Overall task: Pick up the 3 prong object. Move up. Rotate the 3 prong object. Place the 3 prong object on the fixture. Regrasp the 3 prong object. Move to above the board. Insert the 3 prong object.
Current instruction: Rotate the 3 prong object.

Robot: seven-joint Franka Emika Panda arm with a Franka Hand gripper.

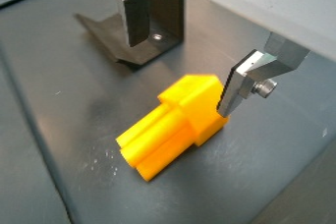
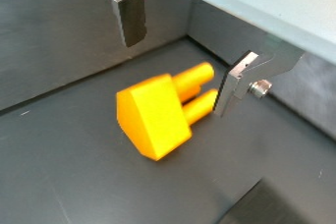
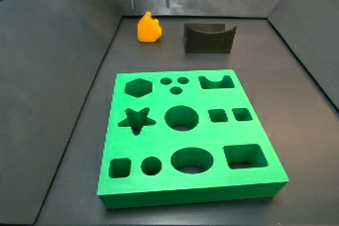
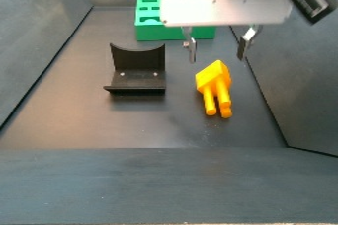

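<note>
While the gripper (image 4: 218, 43) hangs above the dark tray floor (image 4: 79, 111) in the upper right of a side view, its two fingers are spread apart w/ nothing clamped betw. them. One finger (image 1: 242, 87) sits just beside the block end of the orange plug (image 1: 175, 127) in a wrist view; can't tell if it touches. The second finger (image 1: 133, 17) is well clear of the plug, near the fixture (image 1: 138, 33). The plug lies flat on the floor approx. under the gripper, prongs pointing toward the lower edge of the side view frame (image 4: 212, 87). The fixture stands left of it there (image 4: 136, 69), apart from it. The green board (image 3: 189, 136) fills the centre and lower part of a side view, w/ star, hexagon, round & square cutouts; the plug (image 3: 149, 27) and fixture (image 3: 207, 37) sit beyond its far edge, near the top of that frame.
</note>
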